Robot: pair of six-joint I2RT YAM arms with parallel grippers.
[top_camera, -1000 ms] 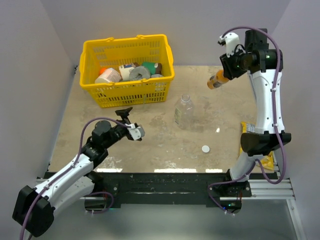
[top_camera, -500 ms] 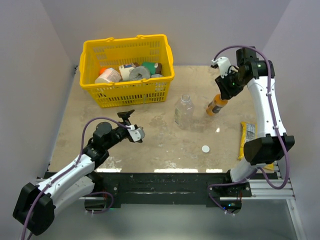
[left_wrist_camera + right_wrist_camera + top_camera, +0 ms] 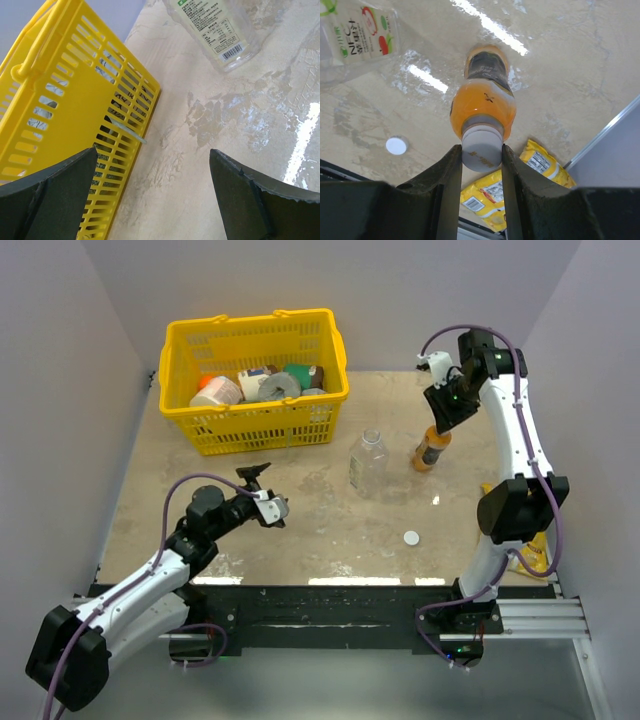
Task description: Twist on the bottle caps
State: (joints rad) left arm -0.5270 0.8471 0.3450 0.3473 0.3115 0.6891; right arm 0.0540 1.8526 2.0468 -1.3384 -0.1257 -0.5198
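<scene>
R gripper (image 3: 481, 150) pinched the white cap (image 3: 481, 146) atop the orange bottle (image 3: 482, 102), upright on table (image 3: 300, 540) beside clear bottle (image 3: 368, 462); its label's barcode print was too small to read. Spare cap (image 3: 411, 537) lay loose. L gripper (image 3: 150, 192) gaped, empty.

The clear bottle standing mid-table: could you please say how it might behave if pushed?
The clear bottle looks empty, so it is probably light; standing tall and upright, it may tip if pushed high up. Its thin walls would likely dent under a squeeze.
</scene>
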